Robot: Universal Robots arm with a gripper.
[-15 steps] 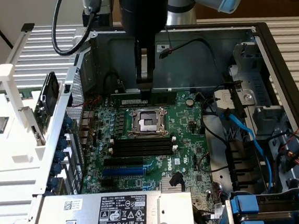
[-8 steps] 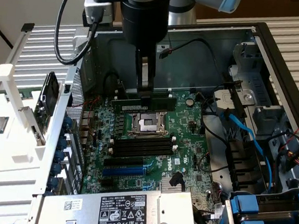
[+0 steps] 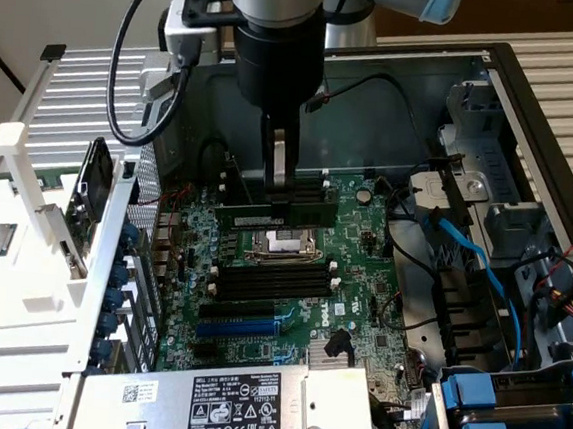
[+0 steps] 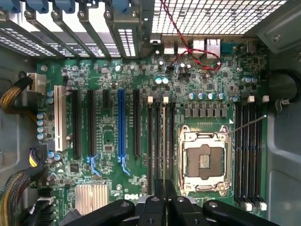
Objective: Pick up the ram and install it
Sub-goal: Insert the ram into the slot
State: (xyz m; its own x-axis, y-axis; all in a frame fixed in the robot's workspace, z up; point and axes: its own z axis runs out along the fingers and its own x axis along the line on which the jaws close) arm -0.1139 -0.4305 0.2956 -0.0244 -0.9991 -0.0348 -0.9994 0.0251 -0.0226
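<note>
Green ram [image 3: 256, 214] clamped in the claw [image 3: 280, 189], poised over black memory slots [image 4: 151, 141], beside the CPU socket [image 3: 282, 242]

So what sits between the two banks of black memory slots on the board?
The processor socket with its metal frame, seen in the wrist view.

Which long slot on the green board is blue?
The blue slot, which sits between black slots. It is the only blue one. Every other long slot is black, except one white slot at the end of the row.
</note>
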